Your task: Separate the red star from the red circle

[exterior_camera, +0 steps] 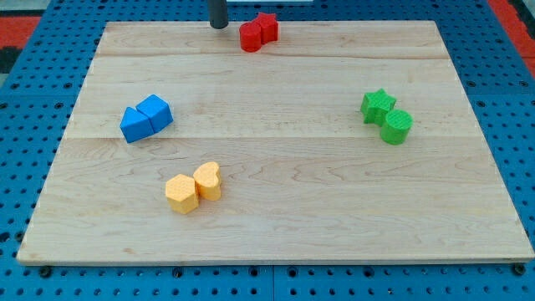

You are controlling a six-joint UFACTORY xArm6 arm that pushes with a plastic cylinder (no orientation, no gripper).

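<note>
The red circle [250, 38] and the red star [267, 27] sit touching each other at the view's top, just right of centre, on the wooden board [276, 184]. The circle is at the lower left of the pair, the star at the upper right. My tip [219, 25] is at the view's top edge, a short way left of the red circle and apart from it.
Two blue blocks [145, 118] touch at the view's left. A yellow hexagon [181, 194] and a yellow heart [208, 180] touch at the lower centre-left. A green star [378, 105] and a green circle [396, 126] touch at the right.
</note>
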